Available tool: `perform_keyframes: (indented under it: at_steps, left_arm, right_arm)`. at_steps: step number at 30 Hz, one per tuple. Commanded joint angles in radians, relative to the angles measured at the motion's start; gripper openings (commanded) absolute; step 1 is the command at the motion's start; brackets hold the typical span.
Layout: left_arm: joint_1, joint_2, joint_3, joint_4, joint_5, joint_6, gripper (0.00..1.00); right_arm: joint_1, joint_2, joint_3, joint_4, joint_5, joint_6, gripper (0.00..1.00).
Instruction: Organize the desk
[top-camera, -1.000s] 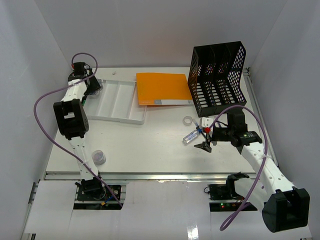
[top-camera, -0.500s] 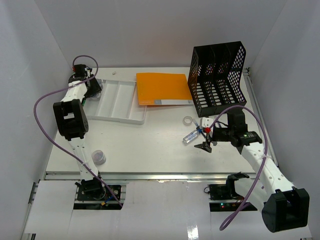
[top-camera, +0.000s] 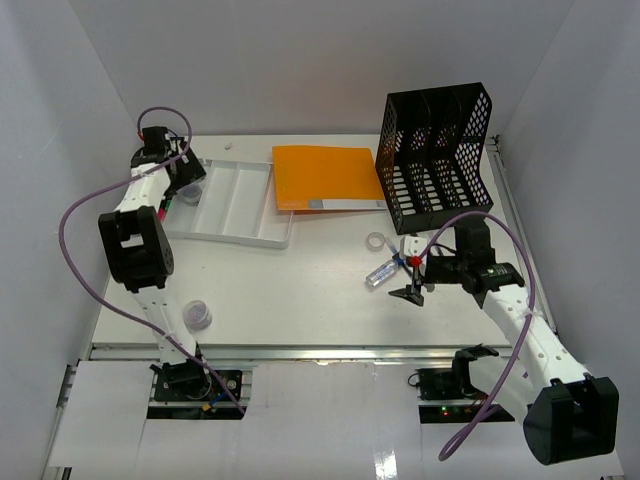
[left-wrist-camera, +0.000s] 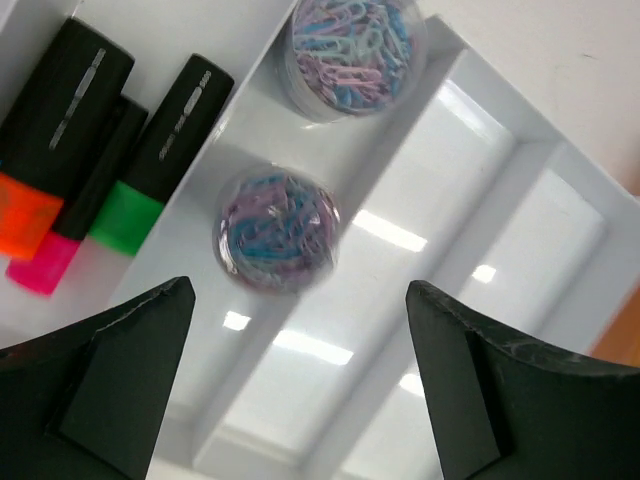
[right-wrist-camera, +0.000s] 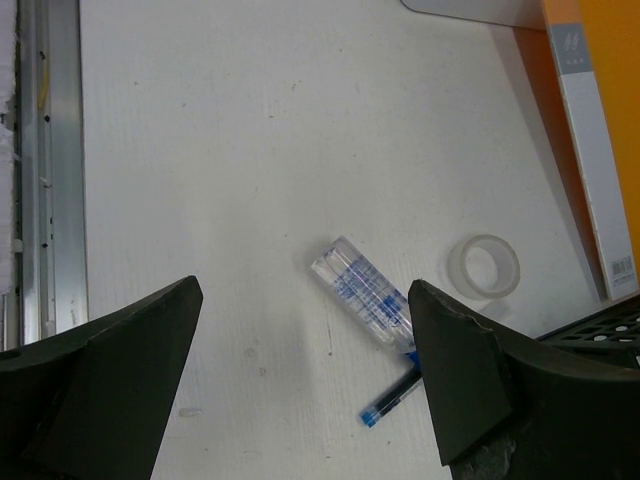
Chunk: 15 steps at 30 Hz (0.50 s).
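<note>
The white surface (top-camera: 300, 290) filled the middle of the overhead frame, its metal rail (top-camera: 320, 352) running along the lower edge. Flat, rigid and evidently far too heavy to shift, it offered nothing to grip; the handling would fall to the loose items lying on it.

At upper left, the left claw (left-wrist-camera: 298, 300) hung spread and empty above a glossy white plastic tray (left-wrist-camera: 430, 200), just over a round clear tub (left-wrist-camera: 278, 228) of pastel paper clips. A second tub (left-wrist-camera: 352, 45) sat beyond it, and black-bodied highlighters (left-wrist-camera: 150, 150) lay in the neighbouring compartment.

At centre right, the right claw (right-wrist-camera: 305, 290) was likewise spread, holding nothing, above a clear tube (right-wrist-camera: 365, 290), a blue pen (right-wrist-camera: 388, 400) and a translucent tape ring (right-wrist-camera: 483, 265). All looked light and smooth, probably slippery; the tube seemed best pinched across its middle.

An orange folder (top-camera: 325, 175) and a black mesh rack (top-camera: 437, 150) occupied the top of the frame.
</note>
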Motion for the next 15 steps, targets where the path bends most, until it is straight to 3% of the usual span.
perform_keyframes:
  at_steps: [1,5,8,12,15]
  left_arm:
    - [0.011,-0.332,-0.203,0.039,0.095,-0.146,0.98]
    - [0.025,-0.574,-0.466,0.116,0.24,-0.215,0.98]
    - [0.026,-0.791,-0.669,0.194,0.346,-0.242,0.98]
    - [0.026,-1.023,-0.782,0.158,0.301,-0.244,0.98]
    - [0.026,-1.137,-0.804,0.091,0.174,-0.248,0.98]
  right_arm:
    - [-0.001,0.027,0.02,-0.086,-0.106,-0.061,0.9]
    - [0.077,0.097,0.077,-0.107,-0.129,-0.068,0.9]
    - [0.272,0.19,0.153,0.016,0.02,0.053,0.9]
    - [0.539,0.39,0.301,0.188,0.207,0.192,0.9]
    - [0.712,0.583,0.442,0.322,0.389,0.3,0.9]
